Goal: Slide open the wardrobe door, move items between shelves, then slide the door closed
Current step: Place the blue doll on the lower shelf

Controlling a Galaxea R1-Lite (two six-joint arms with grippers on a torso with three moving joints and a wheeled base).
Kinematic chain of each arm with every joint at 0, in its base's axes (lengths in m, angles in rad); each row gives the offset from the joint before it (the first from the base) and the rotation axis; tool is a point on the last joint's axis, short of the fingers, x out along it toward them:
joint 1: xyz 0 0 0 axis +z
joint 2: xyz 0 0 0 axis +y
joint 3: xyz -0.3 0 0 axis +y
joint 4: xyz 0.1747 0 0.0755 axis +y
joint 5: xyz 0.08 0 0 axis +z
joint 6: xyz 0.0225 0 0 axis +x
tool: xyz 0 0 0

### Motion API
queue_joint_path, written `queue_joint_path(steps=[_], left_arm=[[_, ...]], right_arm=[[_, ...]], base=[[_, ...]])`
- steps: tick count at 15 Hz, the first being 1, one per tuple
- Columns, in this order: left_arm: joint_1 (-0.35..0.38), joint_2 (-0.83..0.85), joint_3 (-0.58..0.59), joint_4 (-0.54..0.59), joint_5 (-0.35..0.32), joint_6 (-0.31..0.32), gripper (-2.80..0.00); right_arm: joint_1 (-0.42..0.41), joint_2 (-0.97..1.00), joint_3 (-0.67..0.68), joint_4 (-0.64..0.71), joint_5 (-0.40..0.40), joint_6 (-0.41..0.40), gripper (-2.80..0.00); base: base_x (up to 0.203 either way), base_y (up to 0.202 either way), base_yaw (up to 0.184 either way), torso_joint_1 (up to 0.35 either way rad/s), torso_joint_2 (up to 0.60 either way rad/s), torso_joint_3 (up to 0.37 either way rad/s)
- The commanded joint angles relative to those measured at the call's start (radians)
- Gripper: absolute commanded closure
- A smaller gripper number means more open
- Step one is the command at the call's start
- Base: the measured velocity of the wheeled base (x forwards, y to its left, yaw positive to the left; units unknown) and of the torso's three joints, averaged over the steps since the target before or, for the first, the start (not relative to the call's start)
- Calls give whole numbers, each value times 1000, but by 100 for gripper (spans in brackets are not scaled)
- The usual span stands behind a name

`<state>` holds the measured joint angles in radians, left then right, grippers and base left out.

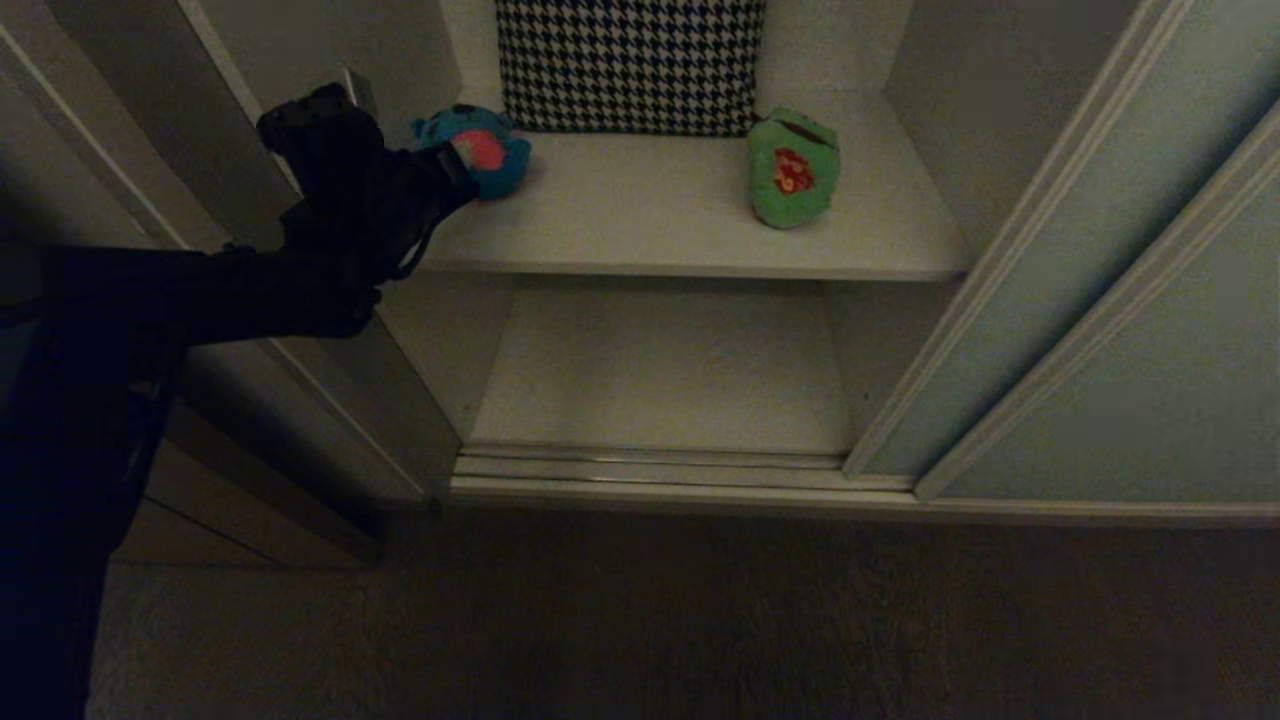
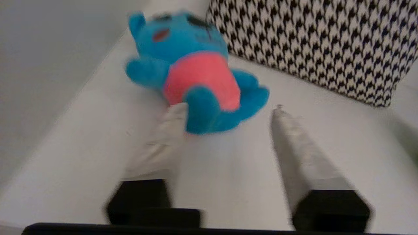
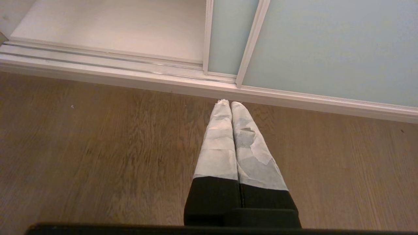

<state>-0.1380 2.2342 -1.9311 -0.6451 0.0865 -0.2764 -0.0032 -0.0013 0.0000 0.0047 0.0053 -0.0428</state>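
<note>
Left pincer (image 2: 228, 111) spread at my upper shelf's (image 1: 650, 215) left end, one finger (image 2: 169, 130) touching the teal bear (image 2: 196, 75), which lies there. Green frog (image 1: 793, 170) near right end, houndstooth cushion (image 1: 630, 60) behind. Sliding door (image 1: 1130, 300) open. Right pincer (image 3: 231, 103) pressed together above floor (image 3: 98, 147).

Fuzzy plush teal bear (image 2: 192, 78), plush green frog (image 1: 792, 168), woven houndstooth cloth cushion (image 1: 630, 62), smooth matt white shelf (image 1: 680, 215), wood-grain floor (image 3: 98, 147), matt door panel (image 3: 326, 45).
</note>
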Motion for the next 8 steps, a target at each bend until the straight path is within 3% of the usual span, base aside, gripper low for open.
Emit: queue_joint_path(steps=[1, 8], left_arm=[[-4, 32, -2, -30, 16, -10, -280], [-12, 119, -8, -256, 110, -14, -280]], right_arm=[[0, 0, 2, 0, 1, 0, 0], [0, 0, 2, 0, 1, 0, 0]], base=[[0, 0, 0, 0, 0, 0], [0, 0, 0, 0, 0, 0]])
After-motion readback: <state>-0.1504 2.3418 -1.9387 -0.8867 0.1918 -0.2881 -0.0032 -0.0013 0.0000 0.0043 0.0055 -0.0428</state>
